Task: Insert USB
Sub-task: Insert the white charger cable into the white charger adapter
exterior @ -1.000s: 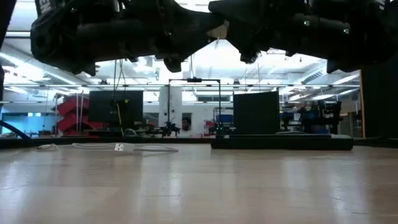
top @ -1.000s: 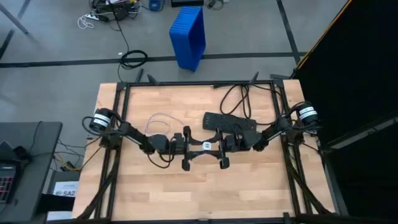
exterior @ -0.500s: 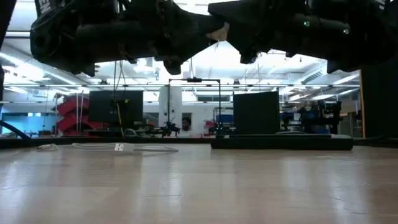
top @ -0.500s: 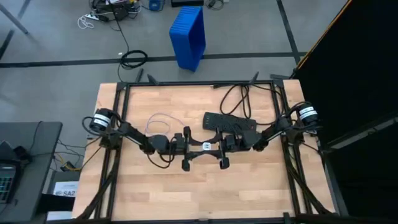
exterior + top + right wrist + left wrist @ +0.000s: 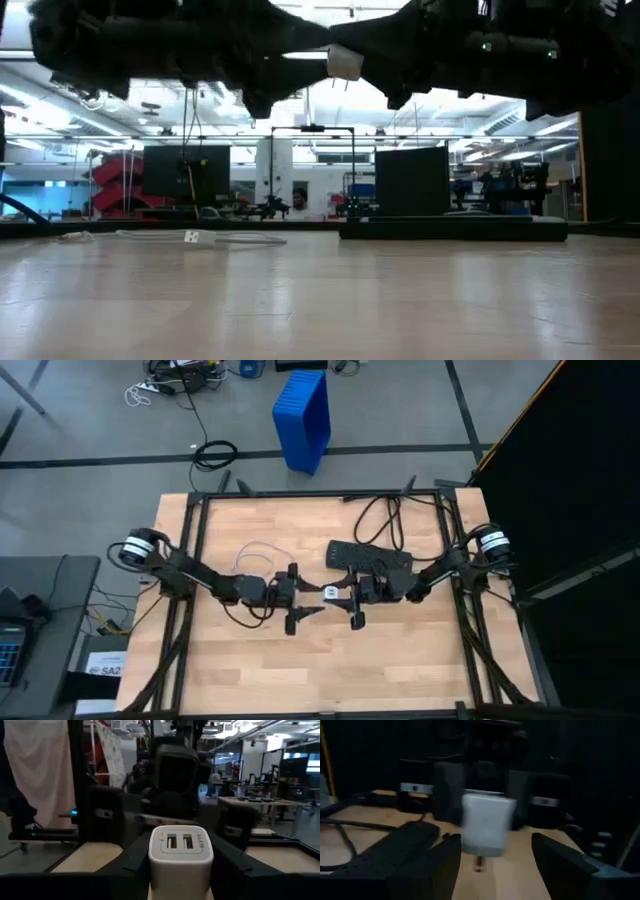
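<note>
The thin white USB cable (image 5: 258,550) lies slack on the wooden table, left of the black power strip (image 5: 370,555); one plug end (image 5: 191,238) rests on the boards. Above the table's middle, my right gripper (image 5: 345,598) is shut on a white charger block (image 5: 329,592) with two USB ports (image 5: 180,841). My left gripper (image 5: 303,600) faces the block from the left. It is open, its fingers (image 5: 442,865) wide apart, and it touches nothing. My right gripper pinches the charger block's two side walls (image 5: 153,865) between its two fingers (image 5: 131,856). The fingers come level from the table's right. The port face points toward the wrist, away from the left gripper. The block (image 5: 343,62) is lifted clear, high above the table.
The power strip's black cord (image 5: 385,515) loops toward the far edge. A black metal frame (image 5: 320,493) rims the table. A blue bin (image 5: 303,418) stands on the floor beyond it. The near half of the table (image 5: 320,670) is bare wood.
My left gripper has drawn back from the charger block toward the table's left edge and turned a little, and its arm has swung outward. The block stays in my right gripper and now shows plainly from the low view.
</note>
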Tool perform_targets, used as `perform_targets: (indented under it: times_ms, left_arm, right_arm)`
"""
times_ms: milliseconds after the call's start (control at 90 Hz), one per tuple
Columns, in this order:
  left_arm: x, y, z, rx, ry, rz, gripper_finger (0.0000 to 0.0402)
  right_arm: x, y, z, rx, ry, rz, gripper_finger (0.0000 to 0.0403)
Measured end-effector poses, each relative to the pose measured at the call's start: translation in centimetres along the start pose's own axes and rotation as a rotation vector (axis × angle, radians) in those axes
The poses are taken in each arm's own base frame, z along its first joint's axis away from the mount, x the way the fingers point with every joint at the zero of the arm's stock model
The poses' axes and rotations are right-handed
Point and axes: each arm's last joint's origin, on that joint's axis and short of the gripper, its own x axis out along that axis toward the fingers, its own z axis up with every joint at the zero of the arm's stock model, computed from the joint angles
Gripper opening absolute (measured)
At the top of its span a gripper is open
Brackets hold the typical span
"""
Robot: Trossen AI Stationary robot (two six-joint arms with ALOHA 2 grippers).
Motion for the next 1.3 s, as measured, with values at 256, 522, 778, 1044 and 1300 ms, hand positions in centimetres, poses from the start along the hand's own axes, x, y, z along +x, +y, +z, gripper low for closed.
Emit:
perform_targets:
  times_ms: [256,522,778,1044,1300]
  left_arm:
    - [-2.3,-0.2,0.9,-0.094,0.231,0.039,0.0217]
    - [-4.2,0.9,-1.0,-0.148,0.534,0.168,0.0211]
    - [-5.1,1.5,-2.2,-0.117,0.706,0.226,0.0211]
    - [-3.9,3.0,0.5,-0.114,0.874,0.241,0.0211]
    - [-1.4,4.6,3.1,-0.1,1.099,0.192,0.0211]
  right_arm:
    - [0.0,0.0,-0.8,-0.01,0.09,-0.005,0.0118]
    - [-0.4,0.0,-2.5,0.004,0.261,-0.005,0.0118]
    - [-0.4,0.0,-2.5,0.006,0.264,-0.006,0.0118]
    - [-0.3,-0.1,-2.5,0.008,0.256,-0.008,0.0118]
    - [-0.3,-0.2,-2.4,0.01,0.251,-0.008,0.0118]
